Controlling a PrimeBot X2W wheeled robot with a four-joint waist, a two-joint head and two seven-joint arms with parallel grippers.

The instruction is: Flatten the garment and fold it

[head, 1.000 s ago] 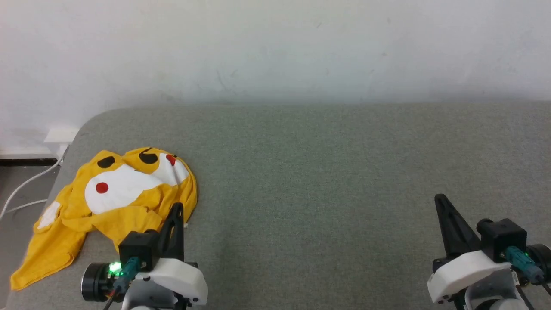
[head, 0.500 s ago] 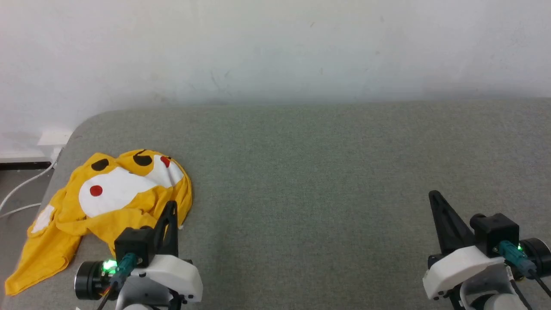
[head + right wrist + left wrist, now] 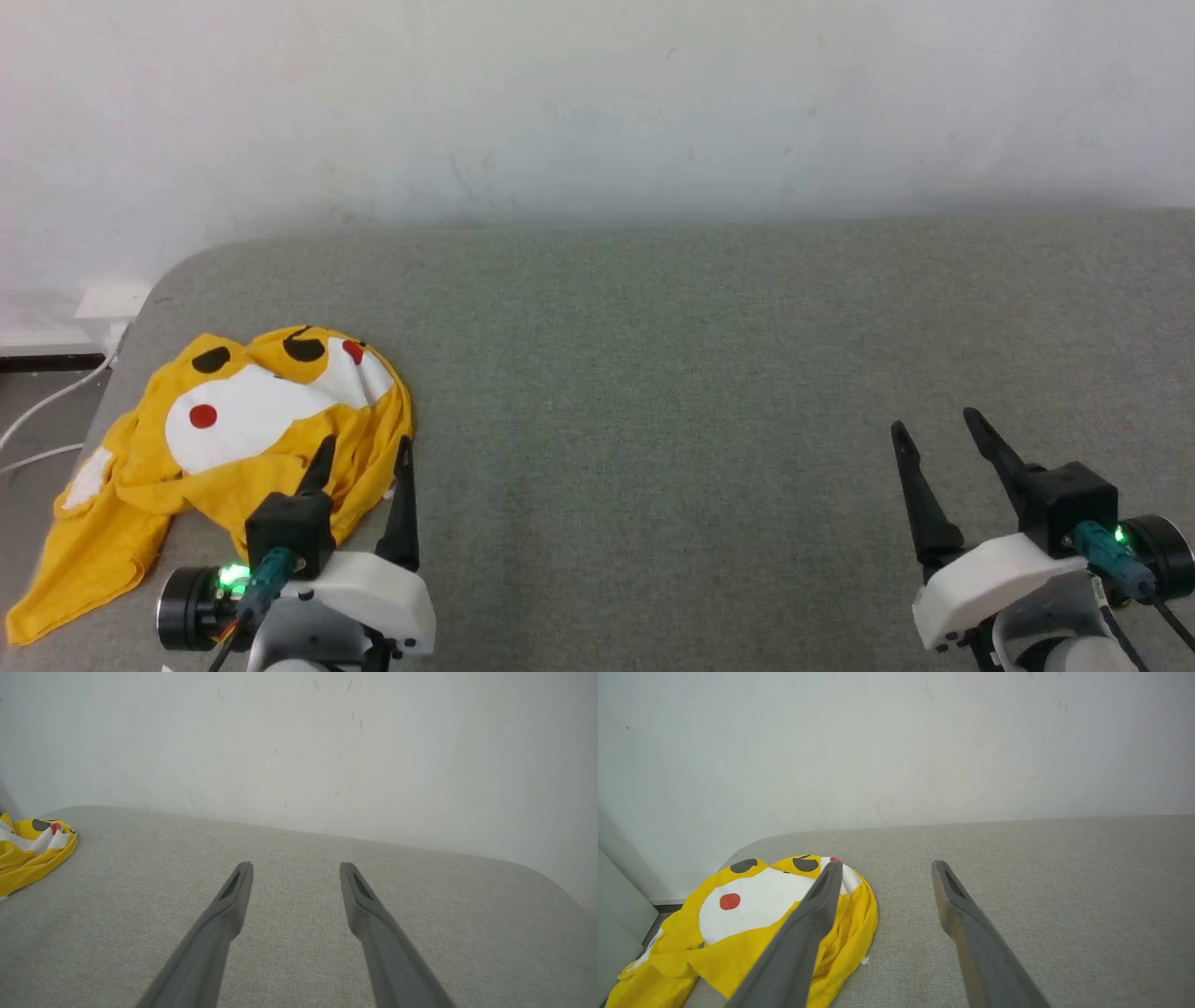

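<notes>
Our left end effector [image 3: 365, 442] stands open, its two dark fingers [image 3: 402, 504] spread well apart with nothing between them. It sits at the lower left of the head view. One fingertip reaches over the near edge of the garment [image 3: 252, 420], and the other points at bare surface just beside it. We cannot tell whether that first finger touches the cloth or hangs above it. Our right end effector [image 3: 935, 422] is likewise spread wide and empty, at the lower right, well apart from the garment and over plain surface.

The garment is a bright yellow T-shirt, crumpled in a loose heap rather than laid flat. Its printed side faces up: a large white patch, a red dot on that patch and a second red dot near the far edge, and two black eye shapes on the yellow above. The near part is bunched into thick folds, and a plain yellow flap trails away to the left, reaching the rounded edge of the surface. A small white patch shows on that left side.

The heap lies at the far left of the grey fabric-covered tabletop [image 3: 672, 355], near its rounded corner. Behind the tabletop rises a pale, lightly scuffed wall [image 3: 597, 112]. A white cable [image 3: 42, 411] runs down past the left edge.
</notes>
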